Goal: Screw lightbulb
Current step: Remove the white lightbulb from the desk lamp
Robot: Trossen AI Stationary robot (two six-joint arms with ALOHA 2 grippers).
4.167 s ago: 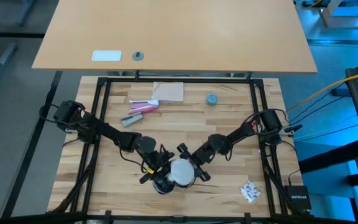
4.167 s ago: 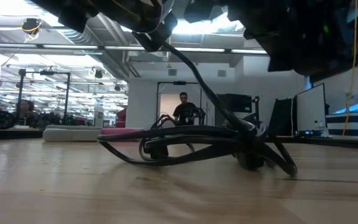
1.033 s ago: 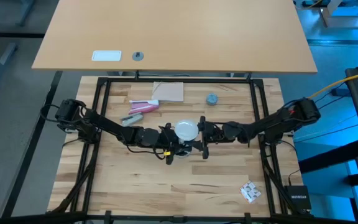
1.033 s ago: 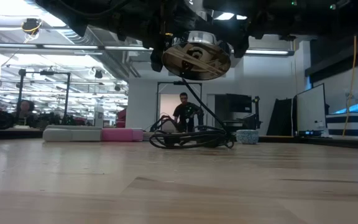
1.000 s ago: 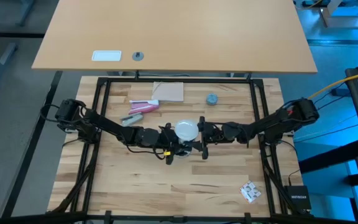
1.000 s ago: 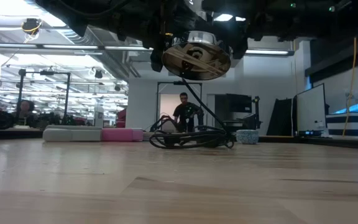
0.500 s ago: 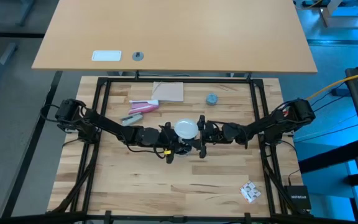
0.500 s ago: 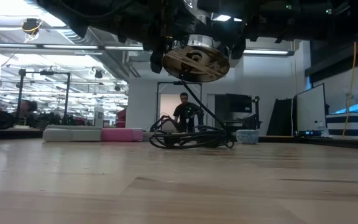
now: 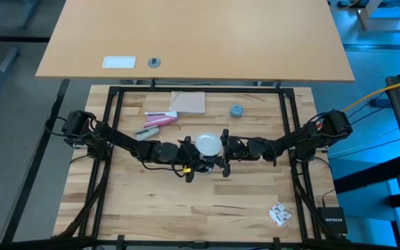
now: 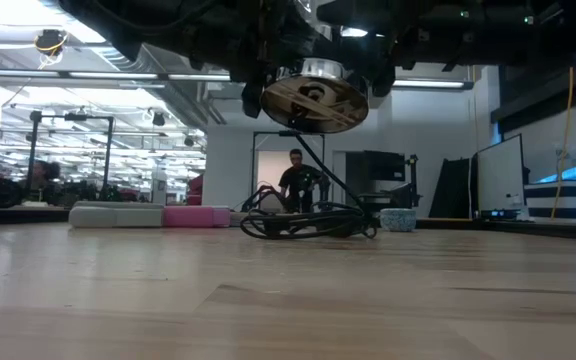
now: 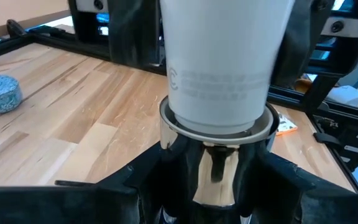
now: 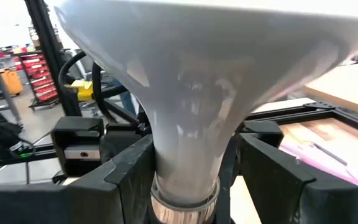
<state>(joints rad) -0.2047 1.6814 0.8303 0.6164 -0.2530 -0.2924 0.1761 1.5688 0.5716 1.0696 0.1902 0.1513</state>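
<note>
wooden table | blue cap, pink stapler behind lightbulb

Hidden parts at the bulb-and-socket joint

The lightbulb globe is cut off at 12 o'clock in the right wrist view; its screw base is buried inside the socket, whose lower body the dark fingers cover.

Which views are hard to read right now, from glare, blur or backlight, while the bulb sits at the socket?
Low view: bright ceiling lights behind leave both arms black silhouettes; only the socket underside catches light. Right wrist view: the lightbulb fills the frame, soft, with white highlights. Left wrist view: print on the bulb's neck is smeared. High view: evenly lit.
</note>
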